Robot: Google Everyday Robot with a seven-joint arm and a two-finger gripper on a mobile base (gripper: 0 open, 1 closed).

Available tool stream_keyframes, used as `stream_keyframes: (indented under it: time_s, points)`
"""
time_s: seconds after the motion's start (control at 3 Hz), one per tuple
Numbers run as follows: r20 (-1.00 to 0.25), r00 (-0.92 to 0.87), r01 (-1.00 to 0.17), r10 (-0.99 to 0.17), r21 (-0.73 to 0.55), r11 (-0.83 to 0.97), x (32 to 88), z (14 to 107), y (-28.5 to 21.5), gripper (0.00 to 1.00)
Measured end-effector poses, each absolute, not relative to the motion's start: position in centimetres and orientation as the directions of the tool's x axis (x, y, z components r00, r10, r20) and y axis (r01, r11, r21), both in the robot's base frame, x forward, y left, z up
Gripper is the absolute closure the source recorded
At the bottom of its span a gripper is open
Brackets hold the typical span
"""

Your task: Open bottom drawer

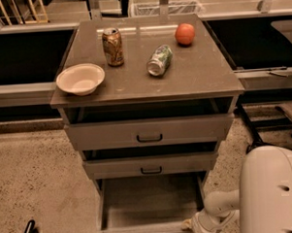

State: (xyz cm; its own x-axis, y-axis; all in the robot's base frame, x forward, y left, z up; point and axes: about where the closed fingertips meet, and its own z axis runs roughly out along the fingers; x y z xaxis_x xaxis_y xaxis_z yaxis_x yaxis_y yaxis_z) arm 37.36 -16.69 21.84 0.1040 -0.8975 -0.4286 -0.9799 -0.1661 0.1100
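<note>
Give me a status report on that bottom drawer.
Gripper low, by right end of bottom drawer front. Drawer pulled far out, inside showing. Dark object on floor far left, apart from it.

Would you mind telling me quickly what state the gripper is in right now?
Gripper: low at the right end of the pulled-out bottom drawer's front; it is open and not holding anything.
</note>
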Motion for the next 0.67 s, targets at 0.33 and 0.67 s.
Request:
stream_keyframes:
  time_s: [0.33,0.67]
  points:
    - [-0.431,0.151,-0.975,-0.89,0.084,-0.206,37.7,24.7,-15.0,0.22]
    - [-0.528,0.154,-0.973,-0.835,0.065,-0.22,37.8,26.2,-12.1,0.06]
